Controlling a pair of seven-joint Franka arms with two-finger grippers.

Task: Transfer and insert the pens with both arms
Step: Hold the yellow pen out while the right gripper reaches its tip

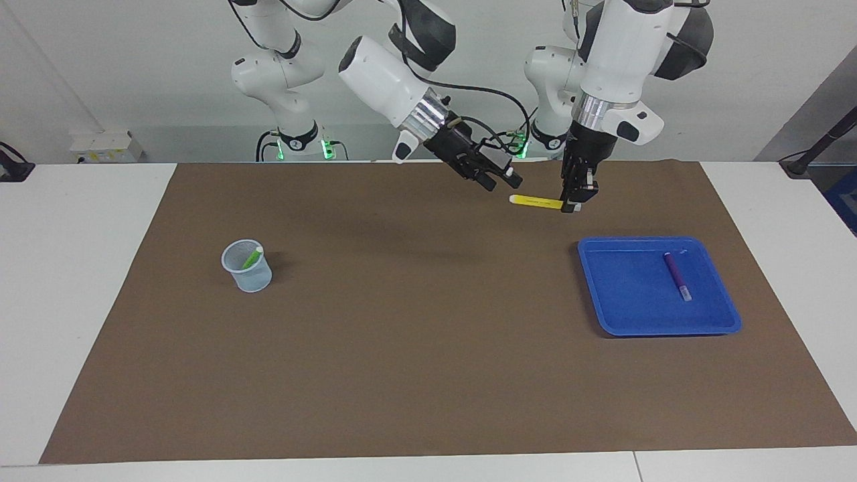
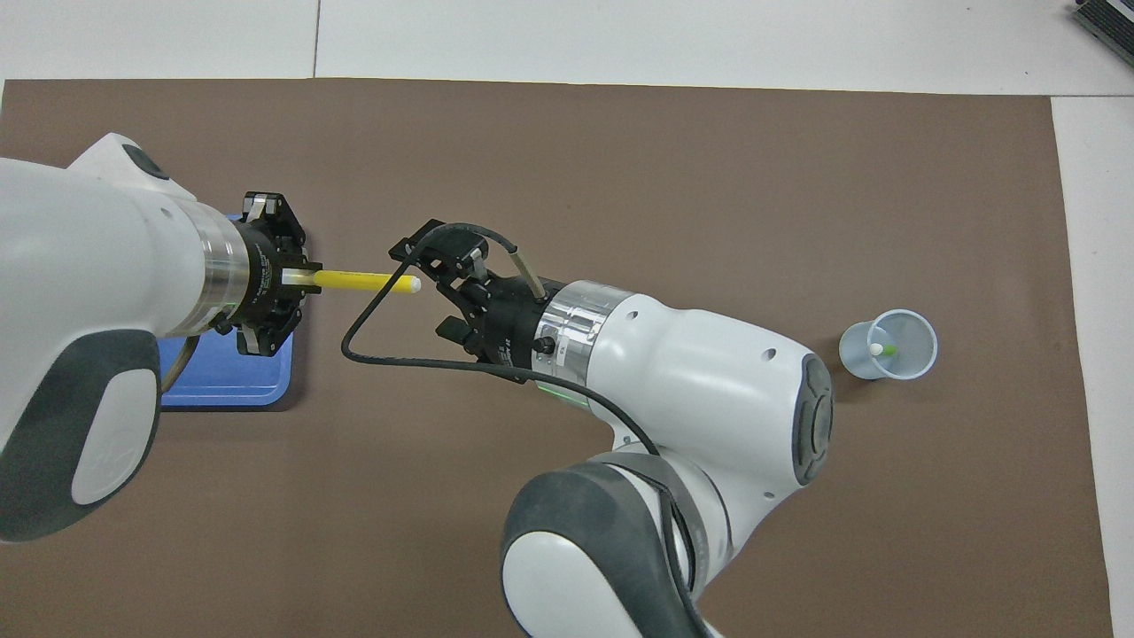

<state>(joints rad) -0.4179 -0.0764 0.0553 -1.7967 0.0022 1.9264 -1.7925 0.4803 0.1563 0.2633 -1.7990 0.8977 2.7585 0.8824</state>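
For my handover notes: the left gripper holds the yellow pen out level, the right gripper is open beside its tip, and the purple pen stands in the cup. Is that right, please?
Not quite. The purple pen lies in the blue tray; the cup holds the green pen, as the facing view shows. The rest stands: the left gripper holds the yellow pen level, and the right gripper is open beside its tip.

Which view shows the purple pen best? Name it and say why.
The facing view: the purple pen lies unobstructed in the blue tray. In the overhead view the left arm covers most of the tray, hiding the pen.
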